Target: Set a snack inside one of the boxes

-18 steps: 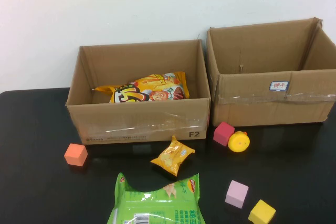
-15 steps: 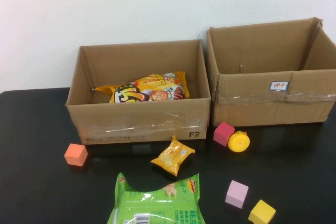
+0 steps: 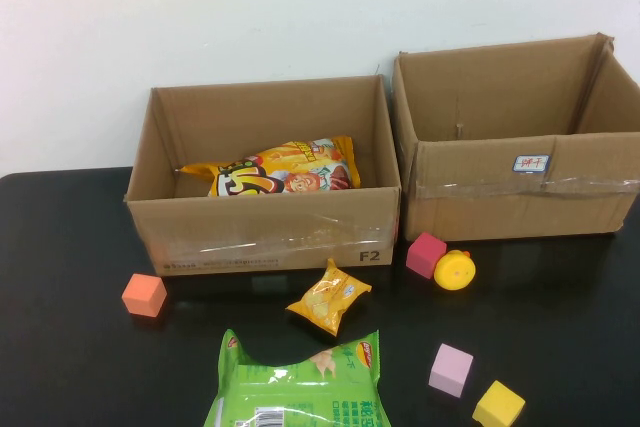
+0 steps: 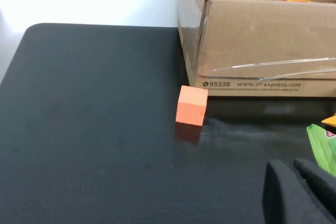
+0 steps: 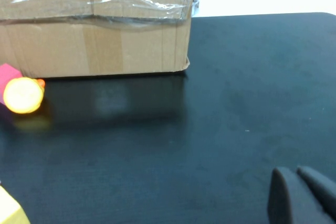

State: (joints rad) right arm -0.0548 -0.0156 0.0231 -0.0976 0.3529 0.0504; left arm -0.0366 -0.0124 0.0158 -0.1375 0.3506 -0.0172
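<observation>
Left gripper [image 4: 300, 192]: fingers together, nothing between them. Seen only in the left wrist view, well above the black table [image 4: 94, 119], touching no object.
Right gripper [image 5: 302, 195]: fingers together, nothing held. Seen only in the right wrist view, well above bare table, well apart from every object.
Neither gripper appears in the high view.
Small yellow snack packet [image 3: 328, 296]: lies flat on the table just in front of the left box [image 3: 265, 239], between that box and the green bag. An orange sliver at the edge of the left wrist view may be this packet; cannot tell for certain. Well apart from both grippers.
Green snack bag [image 3: 297, 384]: lies on the table near the robot's edge, partly cut off by the high view. Its edge [image 4: 324, 148] lies near the left gripper's fingers, not touching.
Large yellow snack bag [image 3: 275, 171]: inside the left box, leaning toward the back wall.
Right box [image 3: 515, 192]: stands beside the left box, walls almost touching; interior floor hidden from view. White label on its front face.
Orange cube [image 3: 145, 294]: on the table by the left box's front left corner; ahead of the left gripper, clear gap.
Magenta cube [image 3: 426, 254] and yellow round toy [image 3: 455, 270]: touching each other, just in front of the right box.
Pink cube [image 3: 451, 369] and yellow cube [image 3: 498, 404]: near each other on the table's right side.
</observation>
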